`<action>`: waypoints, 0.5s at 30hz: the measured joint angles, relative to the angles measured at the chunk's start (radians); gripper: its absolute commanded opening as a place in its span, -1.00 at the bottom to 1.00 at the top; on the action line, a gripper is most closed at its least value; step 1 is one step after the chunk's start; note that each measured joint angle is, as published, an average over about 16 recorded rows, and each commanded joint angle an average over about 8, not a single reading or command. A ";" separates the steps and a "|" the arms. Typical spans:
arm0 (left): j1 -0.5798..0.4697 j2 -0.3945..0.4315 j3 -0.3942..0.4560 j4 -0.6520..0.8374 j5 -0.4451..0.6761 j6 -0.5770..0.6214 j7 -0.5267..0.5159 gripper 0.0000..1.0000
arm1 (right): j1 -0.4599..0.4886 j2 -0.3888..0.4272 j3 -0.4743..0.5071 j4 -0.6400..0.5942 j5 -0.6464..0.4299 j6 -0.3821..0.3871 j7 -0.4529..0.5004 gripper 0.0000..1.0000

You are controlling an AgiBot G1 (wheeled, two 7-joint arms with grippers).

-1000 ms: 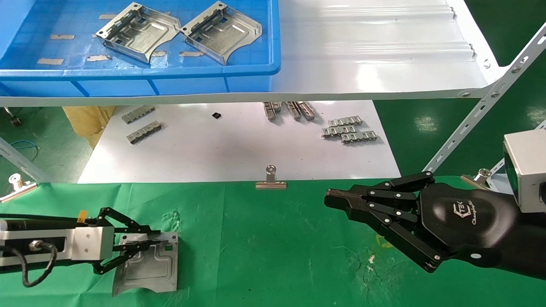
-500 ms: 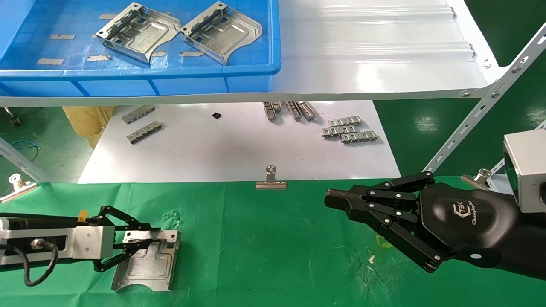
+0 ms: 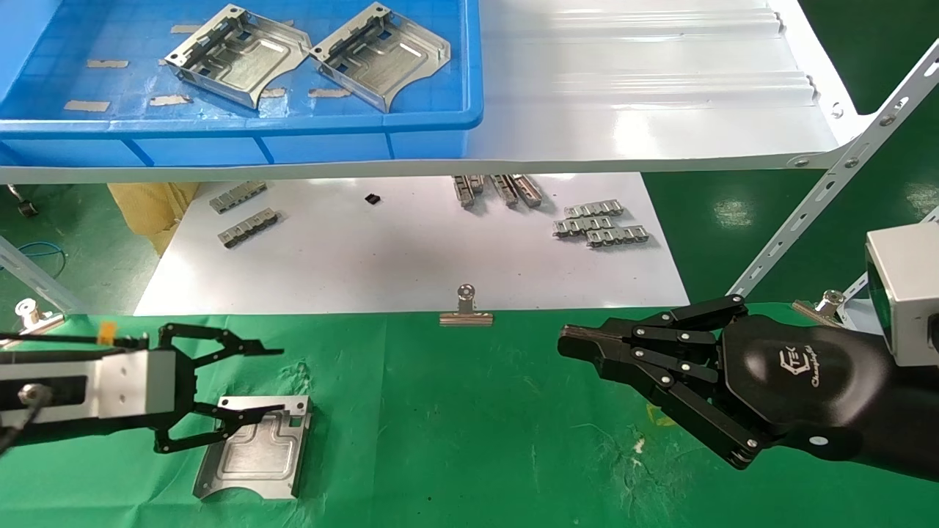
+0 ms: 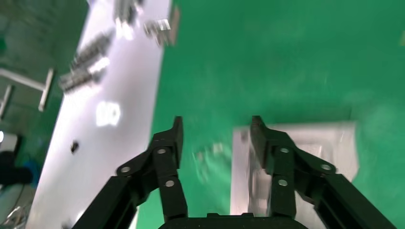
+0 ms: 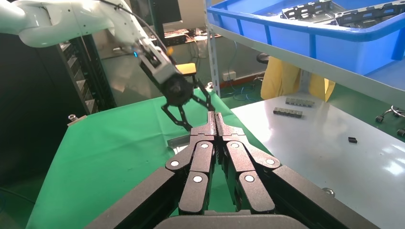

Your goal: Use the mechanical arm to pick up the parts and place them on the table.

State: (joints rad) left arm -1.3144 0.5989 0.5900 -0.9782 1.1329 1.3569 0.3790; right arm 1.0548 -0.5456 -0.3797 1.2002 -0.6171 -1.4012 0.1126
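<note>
One silver part (image 3: 253, 451) lies flat on the green table (image 3: 455, 440) at the near left. My left gripper (image 3: 277, 380) is open just over the part's far edge. One of its fingers (image 3: 246, 414) is over the plate and the other is over bare cloth. In the left wrist view the left gripper (image 4: 217, 125) has green cloth between its tips and the part (image 4: 329, 143) beside one finger. Two more parts (image 3: 235, 53) (image 3: 378, 53) rest in the blue tray (image 3: 242, 123) on the shelf. My right gripper (image 3: 568, 343) (image 5: 215, 115) is shut and empty, hovering at the right.
A white board (image 3: 411, 249) beyond the cloth carries grey link strips (image 3: 601, 224) and a small black piece (image 3: 373, 198). A binder clip (image 3: 466, 312) holds the cloth's far edge. A glossy white shelf (image 3: 645, 95) with a slanted metal strut (image 3: 829, 198) overhangs the back.
My left gripper opened and let go of the part, which settled flat on the cloth. The gripper shifted slightly away from me. The right arm stayed still.
</note>
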 measured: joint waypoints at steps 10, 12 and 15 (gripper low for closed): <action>-0.021 0.007 -0.034 0.031 -0.180 0.130 -0.170 1.00 | 0.000 0.000 0.000 0.000 0.000 0.000 0.000 0.85; -0.021 0.009 -0.039 0.034 -0.198 0.142 -0.195 1.00 | 0.000 0.000 0.000 0.000 0.000 0.000 0.000 1.00; -0.017 0.013 -0.048 0.031 -0.218 0.152 -0.226 1.00 | 0.000 0.000 0.000 0.000 0.000 0.000 0.000 1.00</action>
State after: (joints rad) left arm -1.3316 0.6114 0.5420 -0.9471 0.9148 1.5088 0.1527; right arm 1.0548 -0.5456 -0.3797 1.2002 -0.6171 -1.4012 0.1126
